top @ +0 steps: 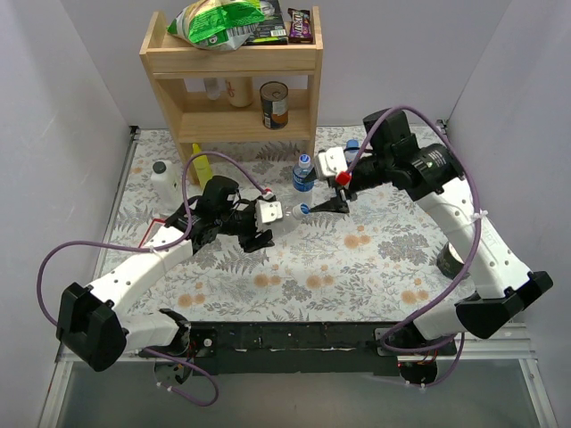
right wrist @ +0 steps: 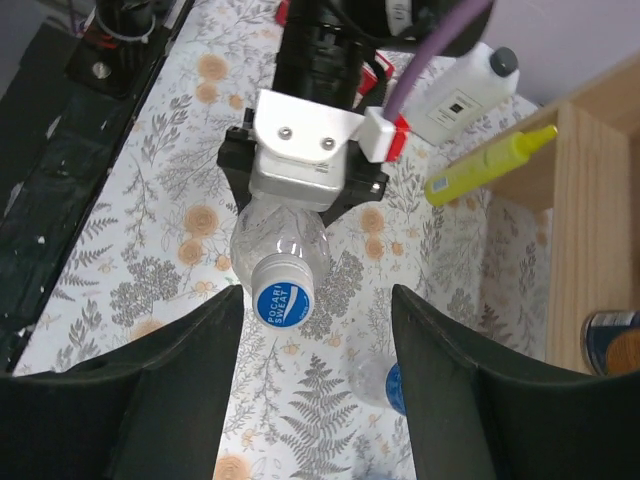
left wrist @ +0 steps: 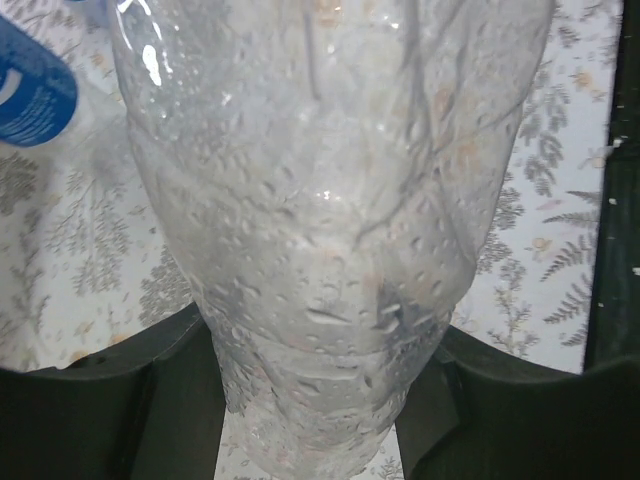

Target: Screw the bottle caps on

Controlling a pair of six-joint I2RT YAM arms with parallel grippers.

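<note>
My left gripper (top: 268,220) is shut on a clear unlabelled bottle (left wrist: 320,220) and holds it on its side above the table, neck pointing right. A blue cap (right wrist: 283,301) printed "Pocari Sweat" sits on that bottle's mouth, also seen from above (top: 303,208). My right gripper (top: 332,203) is open, its jaws spread either side of the cap (right wrist: 315,300) without touching it. A second clear bottle with a blue label (top: 303,172) stands upright behind them, and shows in the left wrist view (left wrist: 30,90) and the right wrist view (right wrist: 385,385).
A white opaque bottle (top: 163,178) and a yellow bottle (top: 201,165) stand at the back left. A wooden shelf (top: 232,58) with a can (top: 274,105) and snack packets stands at the back. A small blue object (top: 352,143) lies at the back right. A tape roll (top: 451,259) sits at right.
</note>
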